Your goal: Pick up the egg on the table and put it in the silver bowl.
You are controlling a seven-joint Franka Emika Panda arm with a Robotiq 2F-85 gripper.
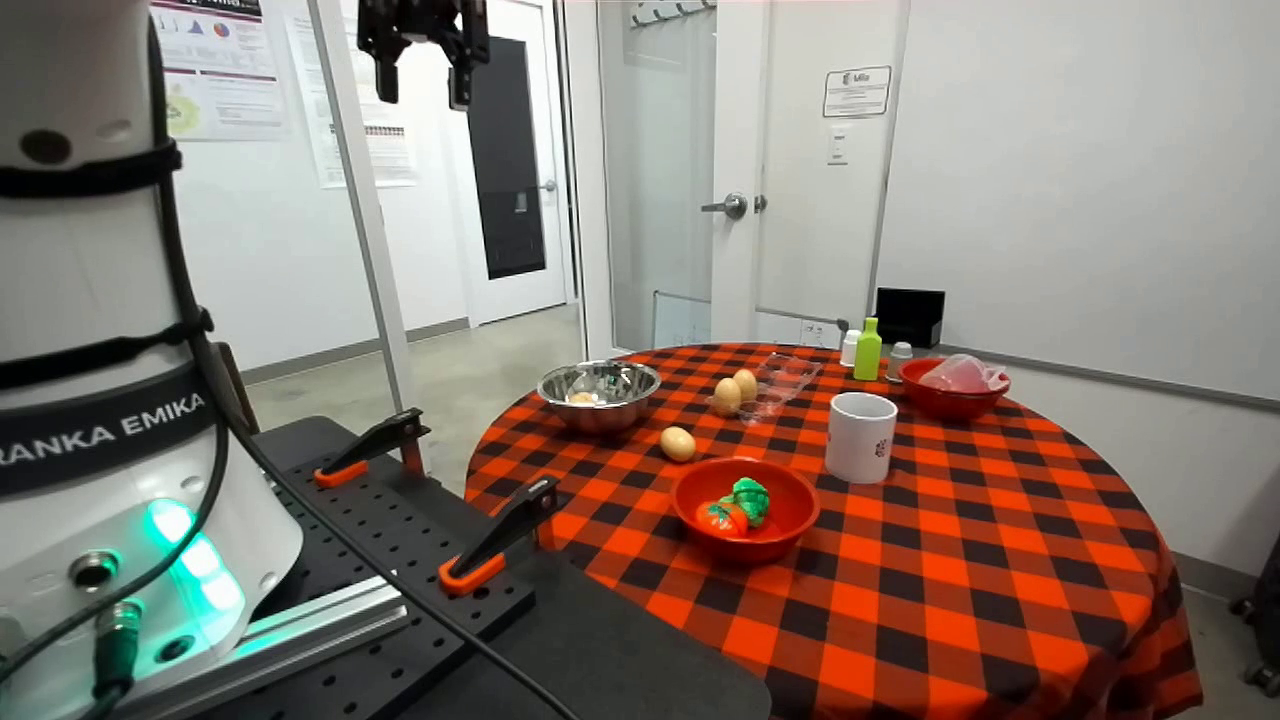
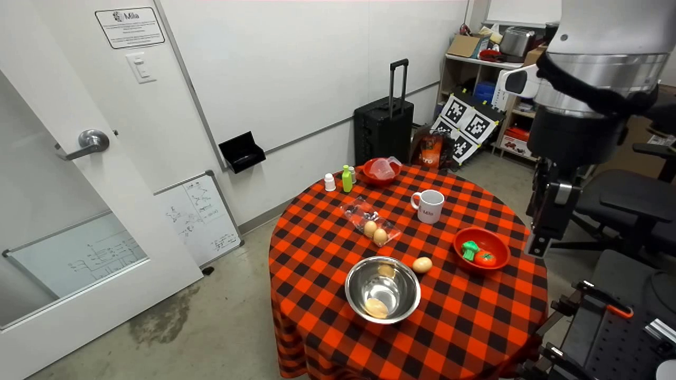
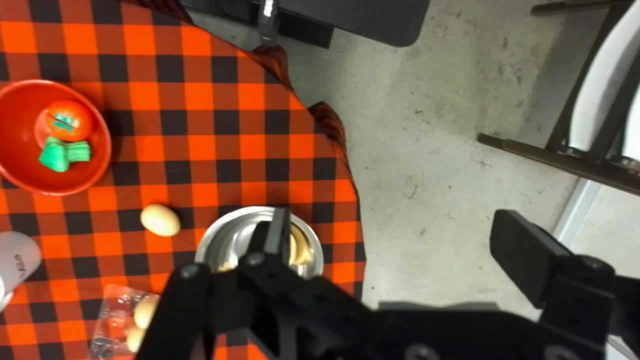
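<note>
The tan egg lies on the checkered table between the silver bowl and a red bowl; it also shows in an exterior view and in the wrist view. The shiny silver bowl stands at the table's edge and also shows in an exterior view. One egg lies inside it. My gripper is open and empty, high above the table level. In the wrist view my gripper has one finger covering part of the silver bowl; floor shows between the fingers.
A red bowl holds a toy tomato and a green vegetable. A white mug, a clear carton with two eggs, small bottles and another red bowl stand farther off. Clamps sit at the base's edge.
</note>
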